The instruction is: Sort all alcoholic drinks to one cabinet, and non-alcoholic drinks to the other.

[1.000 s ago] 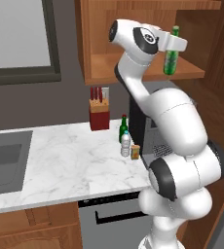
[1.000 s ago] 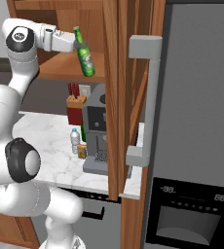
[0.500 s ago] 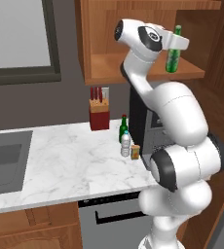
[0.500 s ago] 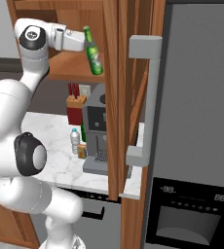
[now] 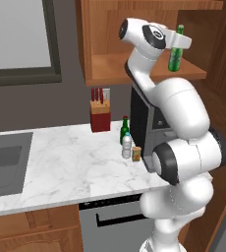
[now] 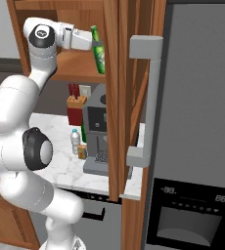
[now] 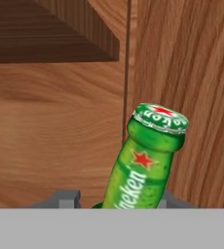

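Observation:
My gripper (image 5: 179, 43) is shut on the neck of a bright green beer bottle (image 5: 175, 55), held inside the wide brown wall cabinet (image 5: 134, 69), low over its shelf floor. The right base view shows the gripper (image 6: 92, 40) and bottle (image 6: 99, 52) next to the open door edge. From the hand, the bottle (image 7: 144, 163) leans between my fingertips (image 7: 65, 197) with the cabinet's wood behind it. On the counter stand a darker green bottle with a red cap (image 5: 125, 130) and a clear water bottle (image 5: 127, 146) with a blue cap, close together. The other cabinet is out of view.
A black coffee machine (image 5: 143, 123) stands beside the bottles, with a small tan can (image 5: 136, 154) at its foot. A red knife block (image 5: 99, 116) sits at the wall and a sink (image 5: 4, 162) lies at the left. A tall grey fridge (image 6: 197, 122) fills the right.
My arm has carried the green bottle a little rightward and deeper into the cabinet. The grip and the counter bottles are unchanged.

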You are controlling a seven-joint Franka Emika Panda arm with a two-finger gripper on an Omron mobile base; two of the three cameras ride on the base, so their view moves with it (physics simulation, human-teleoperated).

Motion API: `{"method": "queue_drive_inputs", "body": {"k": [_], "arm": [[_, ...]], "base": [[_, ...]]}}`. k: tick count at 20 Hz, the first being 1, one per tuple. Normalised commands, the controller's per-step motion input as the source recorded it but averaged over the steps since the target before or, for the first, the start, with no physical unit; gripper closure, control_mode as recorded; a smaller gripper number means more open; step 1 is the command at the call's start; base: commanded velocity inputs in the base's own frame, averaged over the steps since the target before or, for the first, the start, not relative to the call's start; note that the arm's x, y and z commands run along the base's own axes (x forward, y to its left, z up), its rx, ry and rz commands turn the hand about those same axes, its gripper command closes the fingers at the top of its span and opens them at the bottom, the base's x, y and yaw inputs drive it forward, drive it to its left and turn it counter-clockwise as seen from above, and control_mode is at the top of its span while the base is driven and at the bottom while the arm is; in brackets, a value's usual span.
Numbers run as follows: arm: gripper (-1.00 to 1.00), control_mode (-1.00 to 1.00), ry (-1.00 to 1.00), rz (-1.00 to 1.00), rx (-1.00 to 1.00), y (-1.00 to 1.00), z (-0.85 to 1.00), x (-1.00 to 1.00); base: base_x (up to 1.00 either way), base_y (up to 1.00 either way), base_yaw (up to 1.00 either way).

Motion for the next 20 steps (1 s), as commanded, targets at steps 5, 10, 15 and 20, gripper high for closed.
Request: {"method": "queue_drive_inputs", "body": {"k": [5,10,15,20], "arm": [[1.0,-1.0,0.0,0.0,0.01,-0.1,0.0,0.24],[1.0,-1.0,0.0,0.0,0.01,-0.1,0.0,0.25],[1.0,-1.0,0.0,0.0,0.01,-0.12,0.0,0.12],[1.0,-1.0,0.0,0.0,0.02,-0.11,-0.1,0.05]], "base": [[0.0,0.0,0.0],[0.0,0.0,0.0],[0.0,0.0,0.0],[0.0,0.0,0.0]]}}
